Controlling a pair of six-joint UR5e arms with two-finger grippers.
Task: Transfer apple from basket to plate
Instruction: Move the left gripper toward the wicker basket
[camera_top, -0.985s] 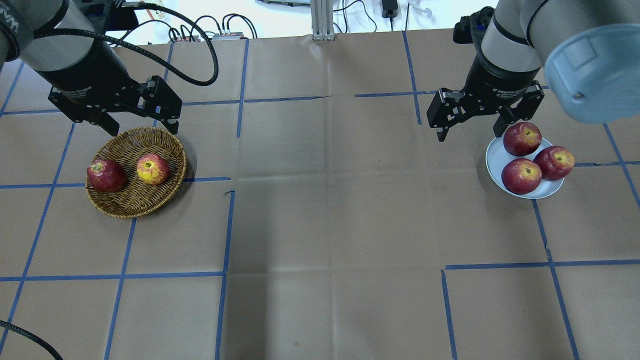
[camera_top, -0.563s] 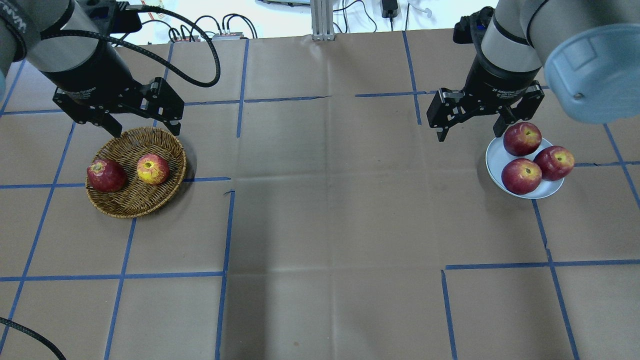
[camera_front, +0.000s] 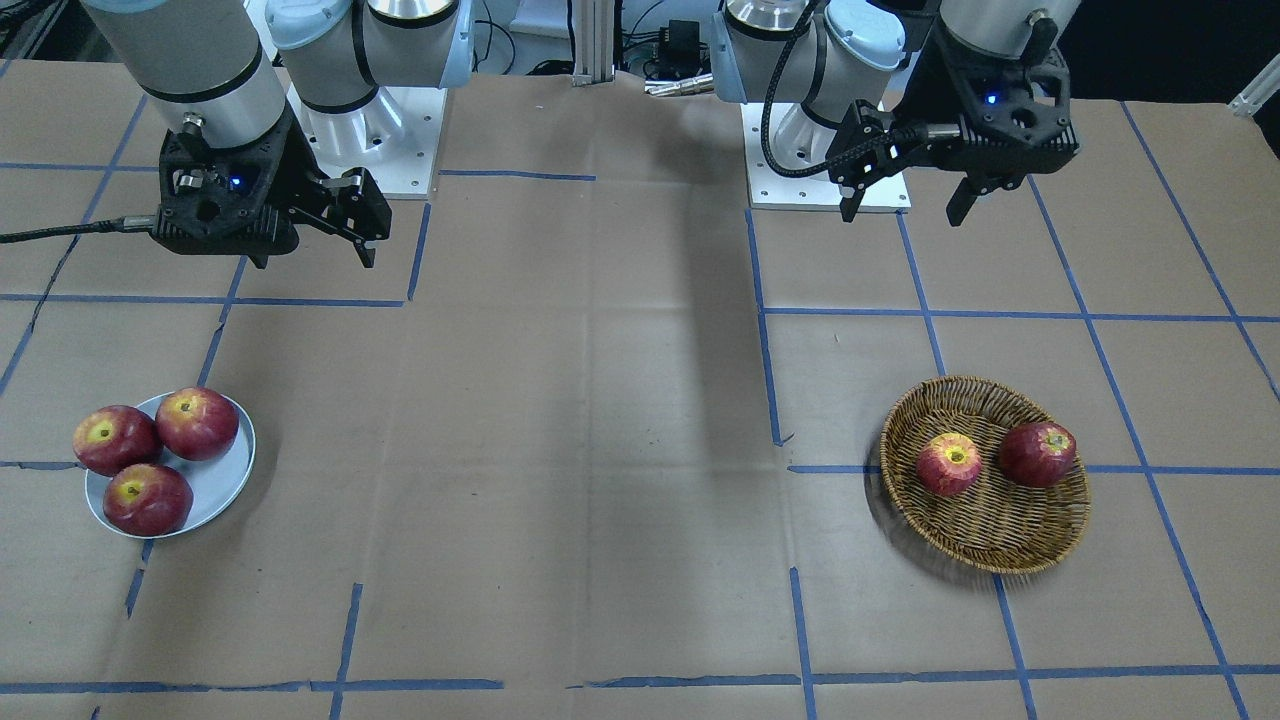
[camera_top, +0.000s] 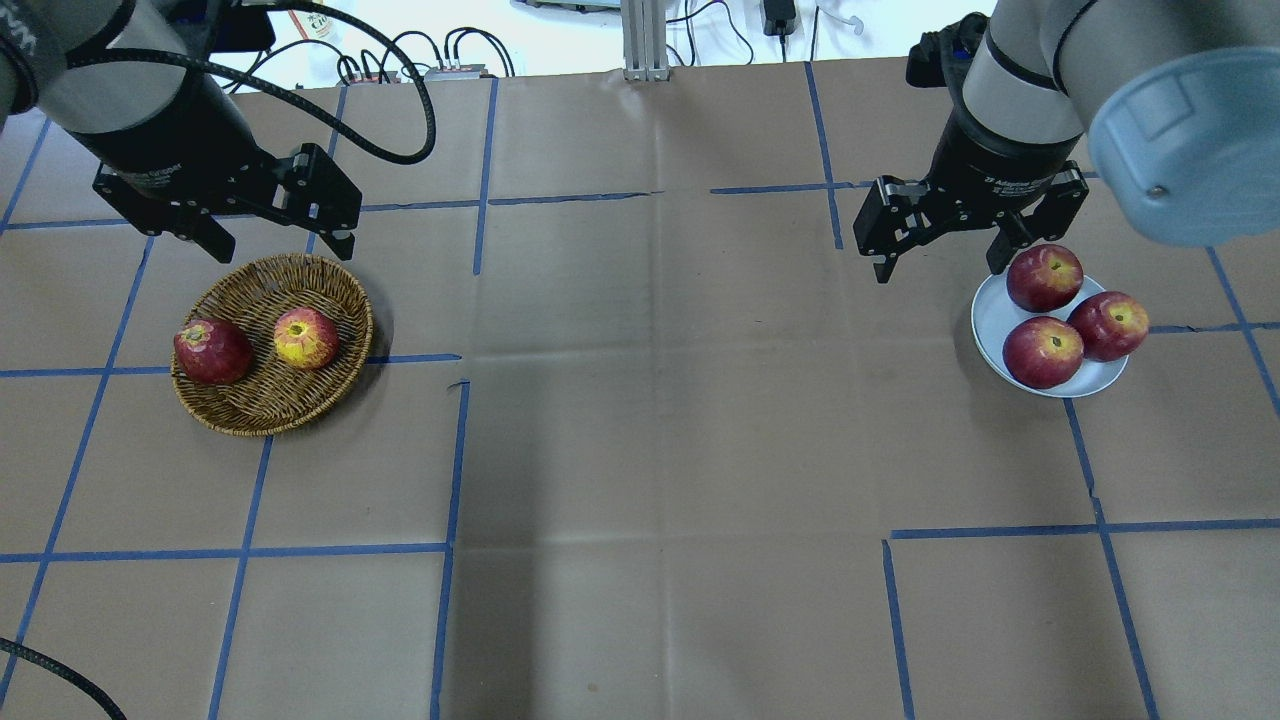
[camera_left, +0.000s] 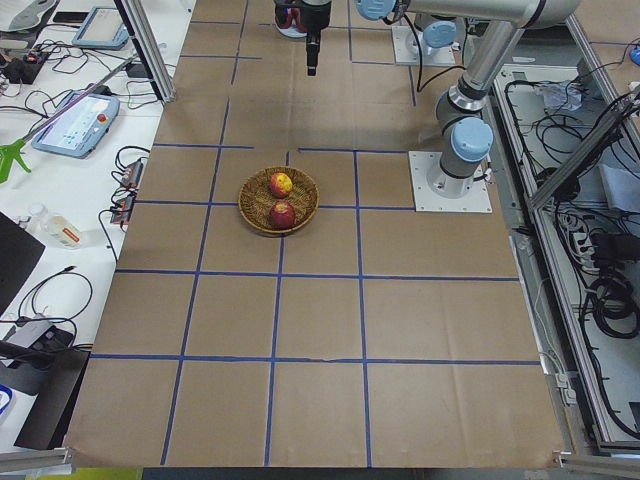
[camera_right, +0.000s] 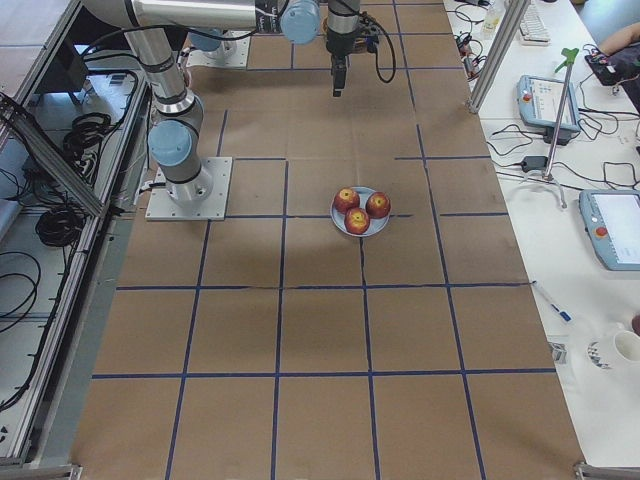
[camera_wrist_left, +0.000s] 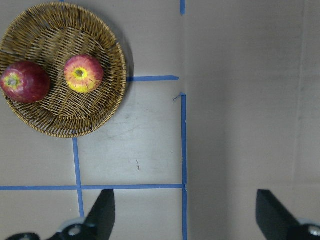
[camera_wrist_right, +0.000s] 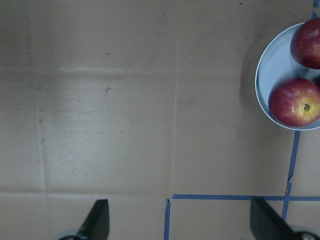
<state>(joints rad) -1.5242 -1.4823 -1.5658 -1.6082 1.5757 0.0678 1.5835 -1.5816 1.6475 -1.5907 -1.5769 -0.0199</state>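
One table (camera_top: 640, 450) fills the scene, covered in brown paper and marked into squares with blue tape. Two robot arms hang above it, one at each end.

The left gripper (camera_top: 283, 245) hangs in the air near the basket, touching nothing, its two fingers (camera_wrist_left: 102, 212) spread wide apart with only paper showing between them in the wrist view. The right gripper (camera_top: 940, 268) hangs the same way by the plate, its jaws also wide apart and empty.

One round wicker basket (camera_top: 265, 400) sits on the robot's left side of the table. One small pale grey-blue plate (camera_top: 990, 315) sits well apart from it, on the robot's right side.

There are five apples in all. Two lie in the basket: the apple (camera_top: 305, 338), the lighter streaky pinkish-red one with a yellow stem hollow facing up, lies near the basket's middle, and a darker red apple (camera_top: 212, 351) lies just beside it against the rim. Three dark red apples crowd the plate in a cluster: one (camera_top: 1044, 277) at the far side, one (camera_top: 1107, 325) overhanging the rim, and one (camera_top: 1042, 352) nearest the robot.
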